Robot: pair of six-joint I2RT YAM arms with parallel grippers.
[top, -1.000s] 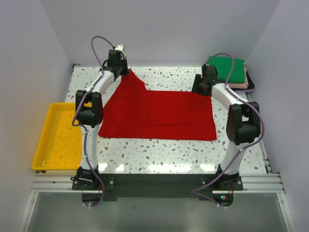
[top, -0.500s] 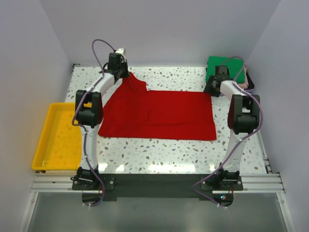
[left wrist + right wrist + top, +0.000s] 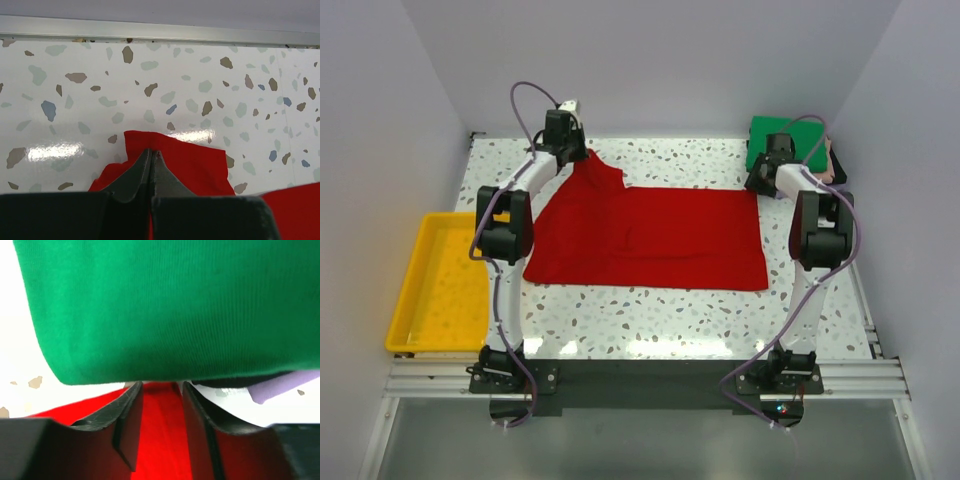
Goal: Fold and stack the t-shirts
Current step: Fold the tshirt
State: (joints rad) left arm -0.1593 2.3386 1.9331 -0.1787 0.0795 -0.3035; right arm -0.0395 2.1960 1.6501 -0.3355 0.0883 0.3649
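The bright red t-shirt (image 3: 650,235) lies spread flat mid-table. My left gripper (image 3: 578,152) is at its far left corner, shut on a raised point of the red cloth (image 3: 195,165); the jaws (image 3: 151,152) are pressed together on it. My right gripper (image 3: 760,182) is at the shirt's far right corner, against the folded stack. Its jaws (image 3: 159,387) stand apart with red cloth (image 3: 160,440) between and below them. The folded green t-shirt (image 3: 798,140) tops the stack and fills the right wrist view (image 3: 165,305). Lavender (image 3: 285,385) and dark (image 3: 235,382) layers show under it.
A yellow plastic tray (image 3: 435,285) sits off the table's left edge. The stack's pale pink edge (image 3: 832,168) shows at the far right corner. White walls close in the back and sides. A metal rail (image 3: 160,30) runs along the table's far edge.
My right gripper has moved right and down, to the shirt's far right corner beside the green stack. The left gripper and the red shirt have hardly moved.
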